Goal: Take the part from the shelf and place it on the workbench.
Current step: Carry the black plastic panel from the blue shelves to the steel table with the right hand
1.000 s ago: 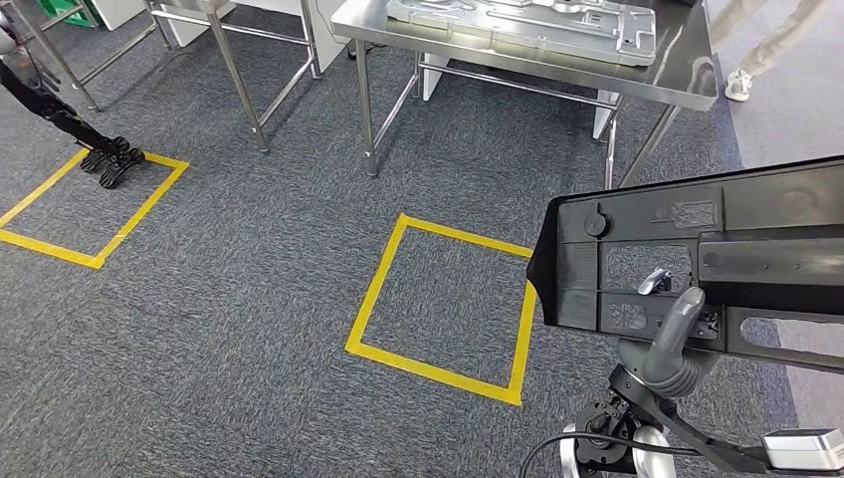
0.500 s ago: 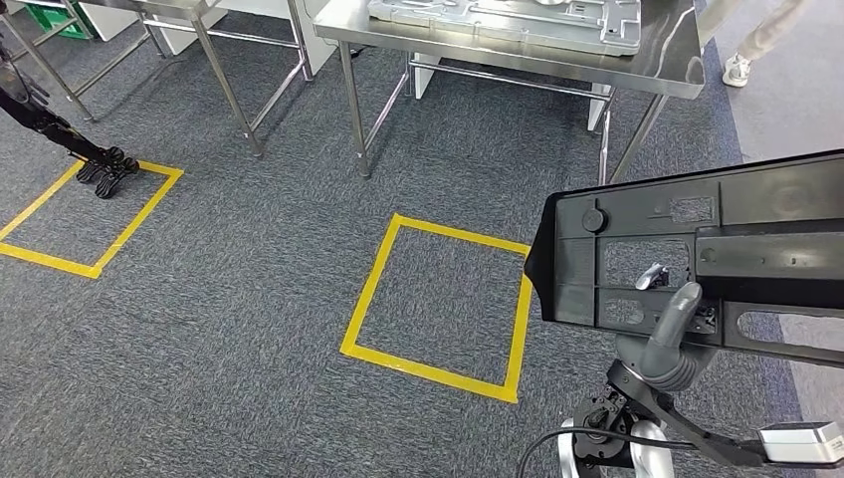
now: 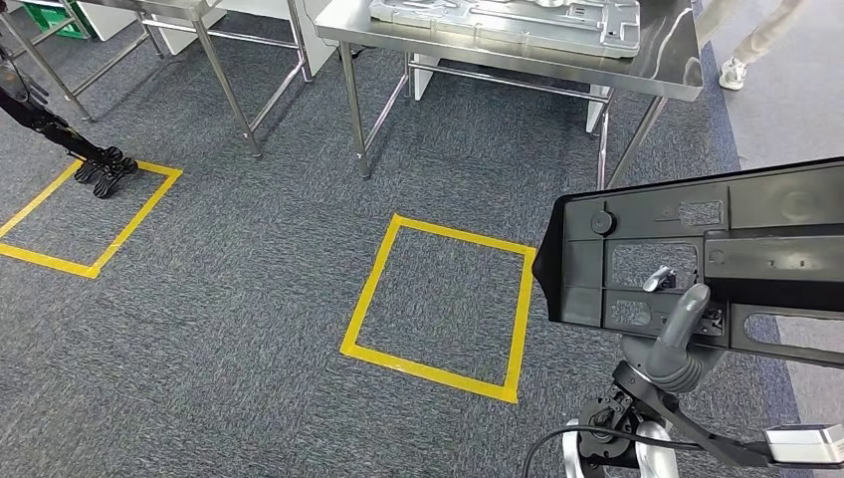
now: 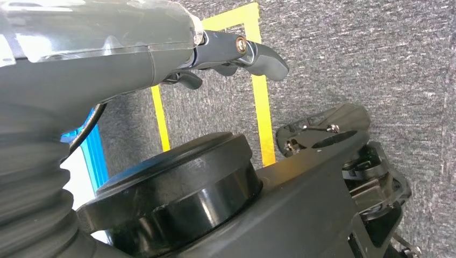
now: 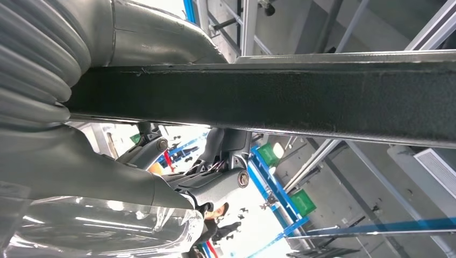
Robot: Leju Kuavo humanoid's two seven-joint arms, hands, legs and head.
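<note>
The part [image 3: 717, 259] is a large flat black plastic panel with ribs and cut-outs, held level at the lower right of the head view. My right hand [image 3: 677, 344] grips it from below, the thumb lying up over its near face. In the right wrist view the part's edge [image 5: 301, 102] runs as a dark bar past that hand [image 5: 107, 177]. The steel workbench [image 3: 677, 70] stands ahead at the top, with a grey moulded plate [image 3: 508, 20] lying on it. My left hand [image 4: 134, 48] hangs over the carpet, fingers [image 4: 258, 54] loosely apart, holding nothing.
A yellow tape square [image 3: 438, 299] marks the carpet between me and the workbench. At the left, another robot's feet [image 3: 100, 167] stand on a second yellow square. More steel table legs [image 3: 224, 80] rise at the upper left. A person's leg and shoe [image 3: 737, 70] show beside the bench's right end.
The whole picture has shifted a little, so the camera has moved: bench and floor marks slid left. The part stays in my right hand's grip.
</note>
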